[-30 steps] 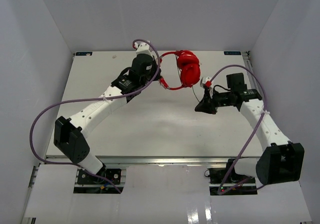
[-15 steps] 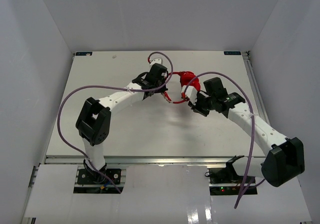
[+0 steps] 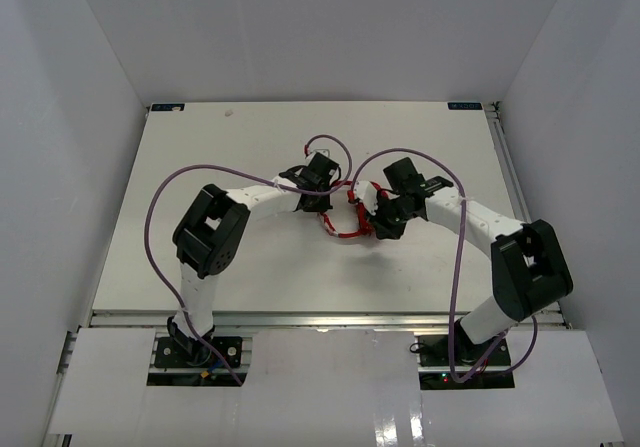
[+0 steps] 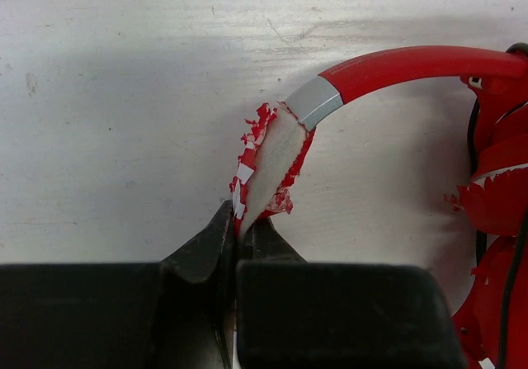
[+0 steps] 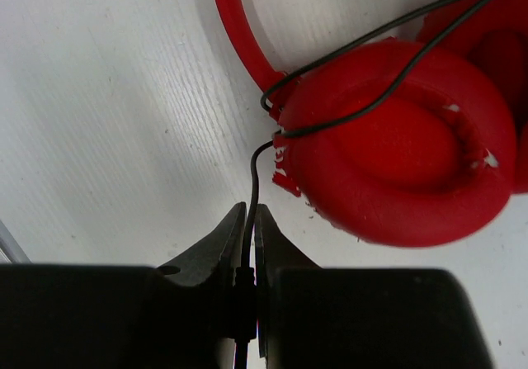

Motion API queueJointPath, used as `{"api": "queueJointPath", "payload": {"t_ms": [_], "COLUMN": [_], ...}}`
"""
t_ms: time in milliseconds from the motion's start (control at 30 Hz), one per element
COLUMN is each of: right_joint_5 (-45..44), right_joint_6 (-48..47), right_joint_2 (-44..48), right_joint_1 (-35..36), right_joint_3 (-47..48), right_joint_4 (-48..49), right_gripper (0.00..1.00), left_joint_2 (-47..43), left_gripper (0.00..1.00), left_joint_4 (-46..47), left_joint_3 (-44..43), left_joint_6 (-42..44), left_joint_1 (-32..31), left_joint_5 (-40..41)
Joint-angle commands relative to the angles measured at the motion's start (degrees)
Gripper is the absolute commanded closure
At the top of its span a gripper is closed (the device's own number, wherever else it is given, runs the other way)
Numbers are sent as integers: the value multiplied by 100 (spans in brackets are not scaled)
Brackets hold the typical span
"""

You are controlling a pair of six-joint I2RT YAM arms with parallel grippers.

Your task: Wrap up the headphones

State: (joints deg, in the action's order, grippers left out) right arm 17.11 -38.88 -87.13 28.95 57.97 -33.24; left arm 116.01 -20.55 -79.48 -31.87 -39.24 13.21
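The red headphones [image 3: 350, 233] lie near the middle of the table, mostly hidden under both grippers. My left gripper [image 3: 326, 209] is shut on the headband's frayed red-and-white padding [image 4: 268, 158], pinching its tip [image 4: 239, 220]. The smooth red headband [image 4: 404, 62] curves right to a worn cup [image 4: 495, 204]. My right gripper [image 3: 379, 224] is shut on the thin black cable [image 5: 252, 187], with the plug's sleeve between the jaws [image 5: 250, 219]. The cable runs up and loops across a round red cup [image 5: 404, 167].
The white table [image 3: 200, 167] is walled in by white panels at the back and both sides. Purple robot cables [image 3: 160, 207] arch over both arms. The arm bases stand at the near edge.
Both grippers have come down toward the table's middle, lowering the headphones from the air to the table. The right gripper has closed in beside the cups.
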Motion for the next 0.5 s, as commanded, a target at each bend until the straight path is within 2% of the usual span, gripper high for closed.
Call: {"api": "queueJointPath", "payload": {"t_ms": [0, 67, 133, 167, 200, 267, 333, 400, 433, 467], "right_joint_5": [544, 678, 838, 886, 944, 1032, 1070, 1111, 1146, 1194], "right_joint_6": [117, 118, 118, 115, 103, 57, 33, 22, 11, 3], "right_joint_2": [-282, -375, -381, -367, -333, -216, -73, 170, 352, 475], "right_joint_1": [-4, -49, -95, -124, -153, -247, -343, -495, -608, -688], "right_joint_3": [425, 471, 507, 513, 513, 492, 431, 332, 268, 224], "right_joint_4": [96, 35, -13, -32, -67, -162, -196, -204, -213, -231], "right_gripper": [92, 91, 87, 82, 74, 48, 30, 23, 18, 15], "left_joint_2": [-53, -80, -140, -166, -207, -311, -423, -580, -698, -850], "left_gripper": [100, 100, 91, 84, 75, 57, 37, 27, 18, 15], "left_joint_4": [156, 157, 165, 167, 172, 195, 207, 204, 209, 209], "left_joint_3": [12, 30, 53, 67, 79, 103, 136, 192, 230, 266], "left_joint_6": [5, 23, 32, 34, 46, 78, 98, 138, 172, 216], "left_joint_1": [-13, -22, -22, -22, -22, -15, 1, 19, 42, 57], "left_joint_5": [-81, -71, -31, -21, -27, -64, -86, -99, -100, -108]}}
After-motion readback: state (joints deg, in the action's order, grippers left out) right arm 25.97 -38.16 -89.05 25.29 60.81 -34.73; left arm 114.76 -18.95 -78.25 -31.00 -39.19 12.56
